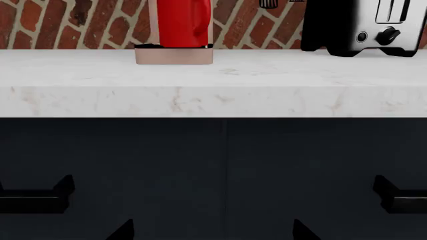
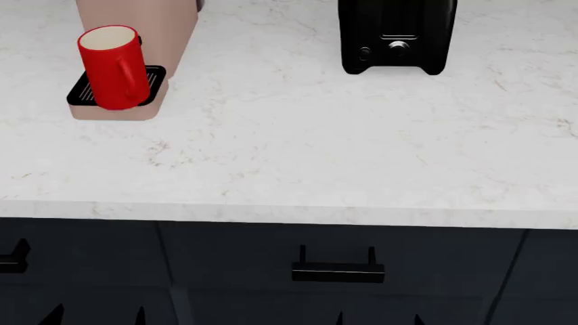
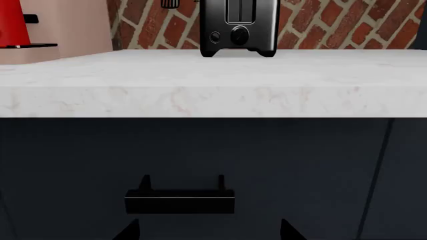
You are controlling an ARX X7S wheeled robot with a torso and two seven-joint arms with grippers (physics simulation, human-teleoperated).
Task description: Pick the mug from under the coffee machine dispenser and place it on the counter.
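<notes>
On the drip tray (image 2: 86,91) stands the glossy red, cream-lined mug (image 2: 115,68).

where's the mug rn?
Head view: the mug stands upright on the drip tray of the pink coffee machine, far left on the counter, well left of the black toaster.

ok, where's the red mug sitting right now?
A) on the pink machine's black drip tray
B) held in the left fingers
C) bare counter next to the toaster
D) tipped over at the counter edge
A: the mug stands upright on the black drip tray of the coffee machine dispenser, well apart from the black toaster.
</notes>
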